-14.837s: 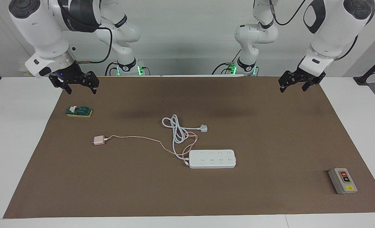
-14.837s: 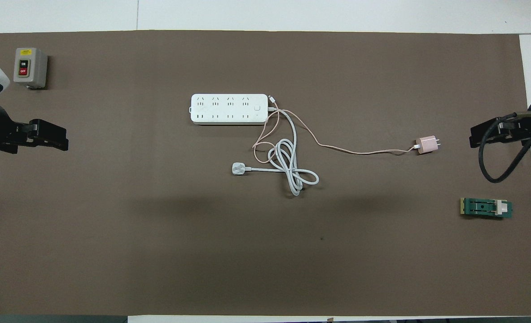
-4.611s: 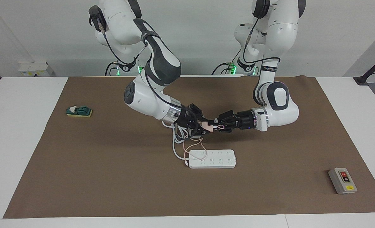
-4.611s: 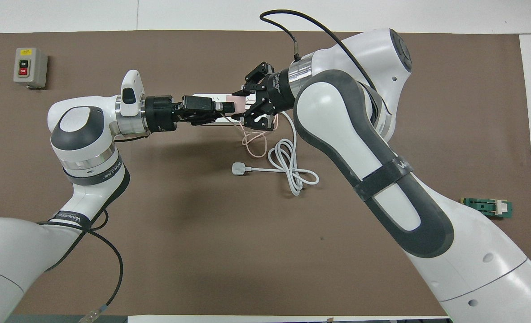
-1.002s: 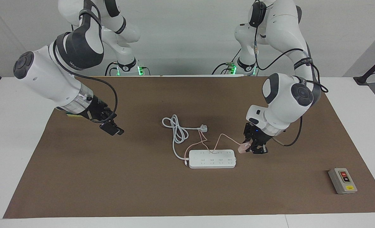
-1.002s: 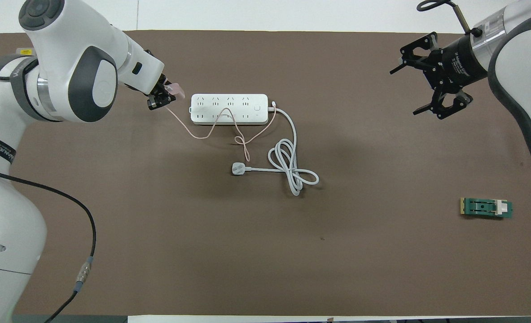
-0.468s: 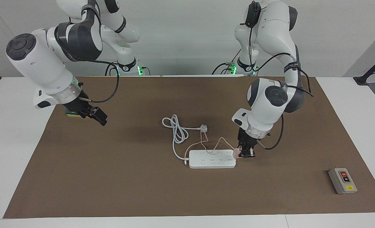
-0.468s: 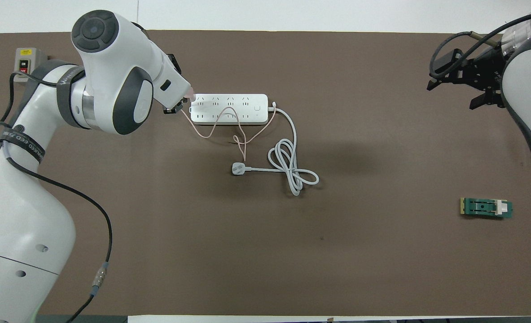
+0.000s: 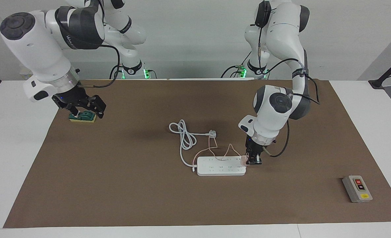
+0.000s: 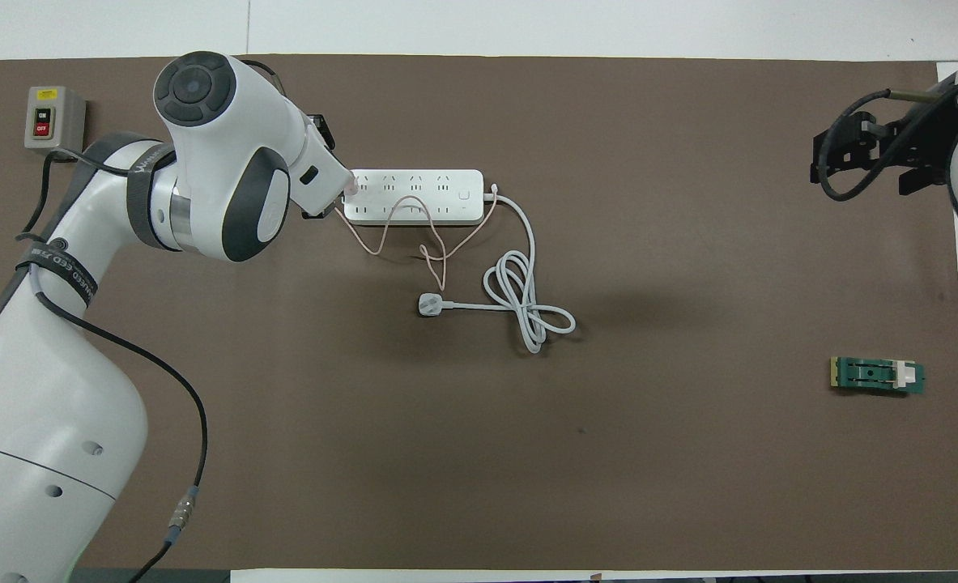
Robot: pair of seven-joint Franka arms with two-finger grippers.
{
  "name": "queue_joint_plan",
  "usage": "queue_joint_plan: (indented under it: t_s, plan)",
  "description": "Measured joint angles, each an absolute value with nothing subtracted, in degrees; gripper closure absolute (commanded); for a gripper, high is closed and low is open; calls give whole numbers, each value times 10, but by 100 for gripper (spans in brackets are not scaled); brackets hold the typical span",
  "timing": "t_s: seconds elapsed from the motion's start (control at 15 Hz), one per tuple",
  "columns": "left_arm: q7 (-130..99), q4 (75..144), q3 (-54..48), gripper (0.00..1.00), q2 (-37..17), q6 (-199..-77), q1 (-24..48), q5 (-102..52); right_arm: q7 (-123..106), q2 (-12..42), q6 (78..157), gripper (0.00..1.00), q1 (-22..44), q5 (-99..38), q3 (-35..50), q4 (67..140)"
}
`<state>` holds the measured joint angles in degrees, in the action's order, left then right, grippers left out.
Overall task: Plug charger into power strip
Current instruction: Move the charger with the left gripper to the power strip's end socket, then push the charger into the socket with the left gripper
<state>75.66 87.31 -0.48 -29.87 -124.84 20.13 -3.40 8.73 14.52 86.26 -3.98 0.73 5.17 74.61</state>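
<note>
Left arm bent sharply downward, wrist vertical, left end effector (image 9: 252, 161) pointed straight down close to the surface, fingers clamped together on something small. Right arm raised toward its own end of the surface, still moving that way, right end effector (image 9: 83, 110) tilted downward with fingers spread apart.

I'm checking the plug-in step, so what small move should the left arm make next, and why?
Probably ease the left hand down onto the end socket: it holds the charger right at the power strip's end toward the left arm, apparently not seated yet.
</note>
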Motion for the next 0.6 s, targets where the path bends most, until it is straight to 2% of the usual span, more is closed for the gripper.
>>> queue_joint_plan:
  t_s: [0.6]
  plan:
    - [761,908,-7,100,-285,-1271,202,-34,3,83,786,0,-40,8,52,770]
